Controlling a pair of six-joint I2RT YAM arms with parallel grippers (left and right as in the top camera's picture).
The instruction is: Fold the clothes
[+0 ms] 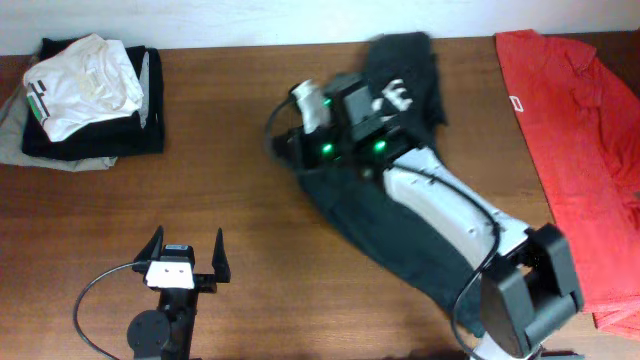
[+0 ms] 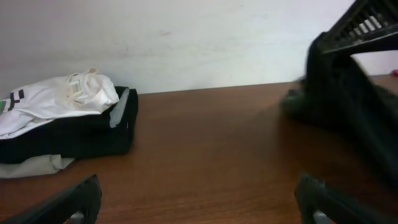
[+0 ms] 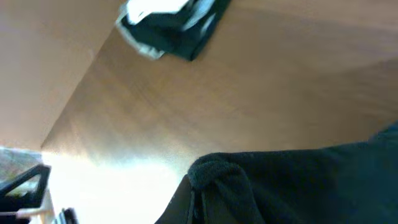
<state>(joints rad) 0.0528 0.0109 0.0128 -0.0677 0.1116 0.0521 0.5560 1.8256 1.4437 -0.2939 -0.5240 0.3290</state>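
On the brown wooden table (image 1: 200,190), right of the middle: the black T-shirt (image 1: 370,220), spread as a long crumpled band from the far edge toward the near right corner, with a bit of white lettering (image 1: 393,95) showing near its far end. Over it, stretched from the near right corner toward the middle, the right arm (image 1: 445,200). Right gripper (image 1: 300,145) clenched at the left border of the shirt. In the right wrist view, a bunched fold (image 3: 214,177) of the black fabric just where the fingertips should be, raised above the wood, so apparently grasped. Cannot see the fingers themselves there. Left gripper (image 1: 187,250) at the near left, well apart from the shirt, with fingers (image 1: 155,245) released and spread wide. At the far left corner, a stack of folded clothes (image 1: 140,125) with a white garment (image 1: 85,80) on top. Along the right edge, a red T-shirt (image 1: 580,130) spread flat, near the black one, with a strip of wood between them at the far side.
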